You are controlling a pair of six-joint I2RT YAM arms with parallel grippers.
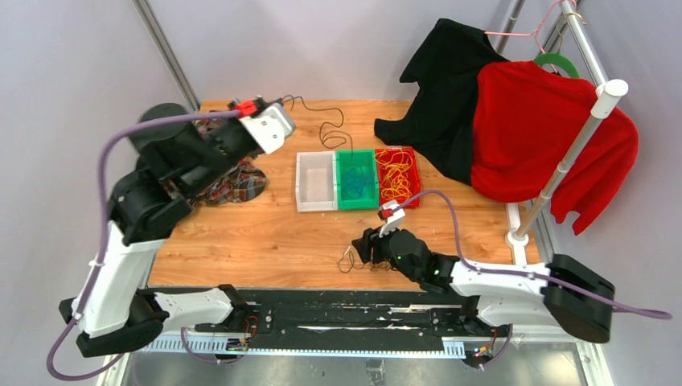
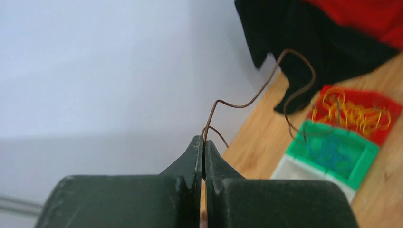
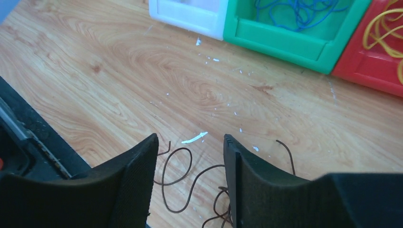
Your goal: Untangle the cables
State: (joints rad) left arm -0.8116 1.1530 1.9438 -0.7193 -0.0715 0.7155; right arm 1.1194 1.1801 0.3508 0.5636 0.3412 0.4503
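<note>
Nearest the overhead camera, at six o'clock, we find both arm bases (image 1: 112,318). Beyond them the table (image 1: 265,233) carries three bins in a row at its centre:

- a white bin (image 1: 315,207);
- a green bin (image 1: 358,205) holding blue cables (image 1: 356,181);
- a red bin (image 1: 397,149) holding yellow cables (image 1: 394,177).

We note the left gripper (image 2: 203,142) raised at ten o'clock. Its jaws are together, clamped on one end of a dark cable (image 2: 252,99) that trails through the air toward the bins' far edge.

The right gripper (image 3: 190,140) sits low at five o'clock with its jaws apart, straddling loose dark cable loops (image 3: 178,180) on the wood.

We judge the current step to be separating the dark strands. For the next move we would lower the right gripper and close it on one loop only. We would then carry the lifted strand over the white bin before release.
</note>
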